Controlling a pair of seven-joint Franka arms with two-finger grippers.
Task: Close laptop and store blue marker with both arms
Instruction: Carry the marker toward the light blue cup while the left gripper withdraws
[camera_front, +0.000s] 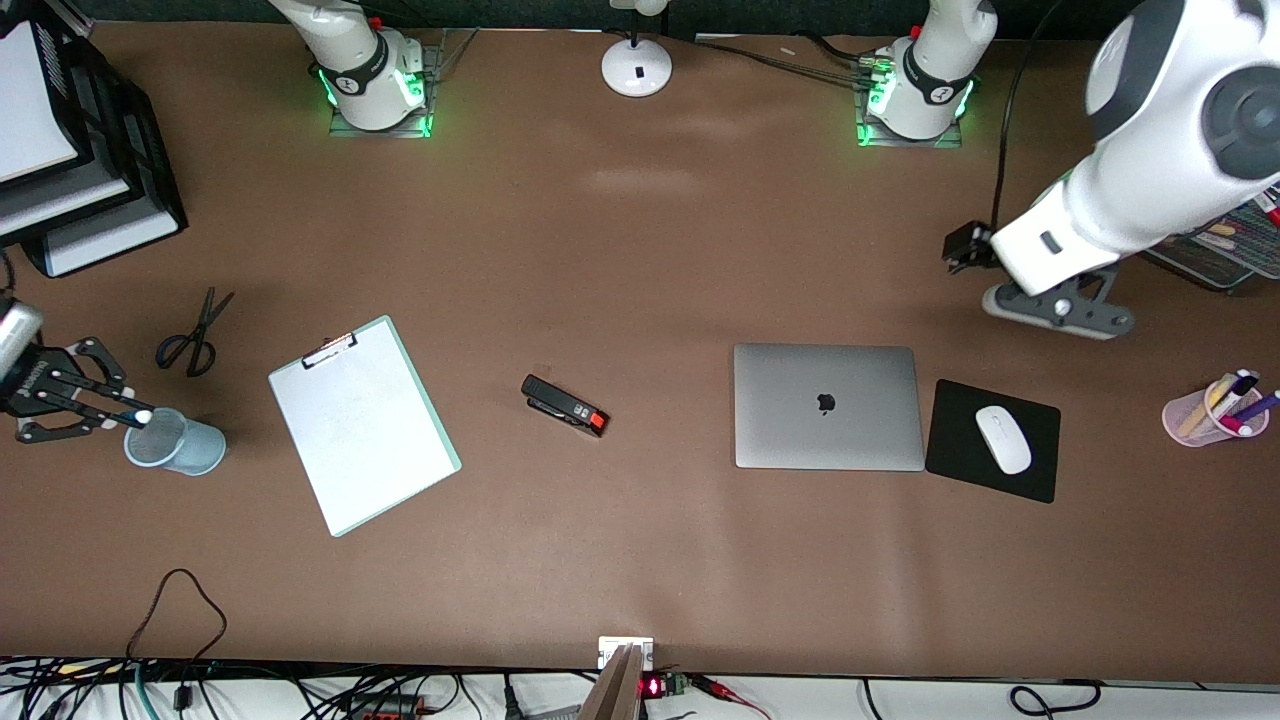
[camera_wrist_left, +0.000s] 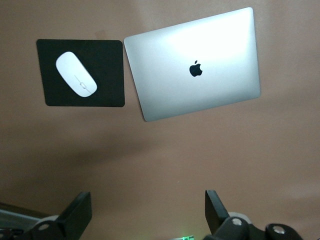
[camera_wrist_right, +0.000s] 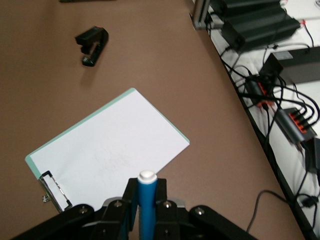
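Both arms are glossy white with rounded shells and dark grey discs at the joints; each base stands on a small plate and glows green around a black collar bearing a small white mark. The left pincer (camera_front: 1060, 308) is a grey bracket studded with round screw heads, with a small black box and a black cable at its wrist. The right pincer (camera_front: 120, 412) is a black open linkage of thin bars joined by silver pivot screws.

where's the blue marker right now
The right gripper holds the blue marker, its white tip over the blue mesh cup beside the clipboard.
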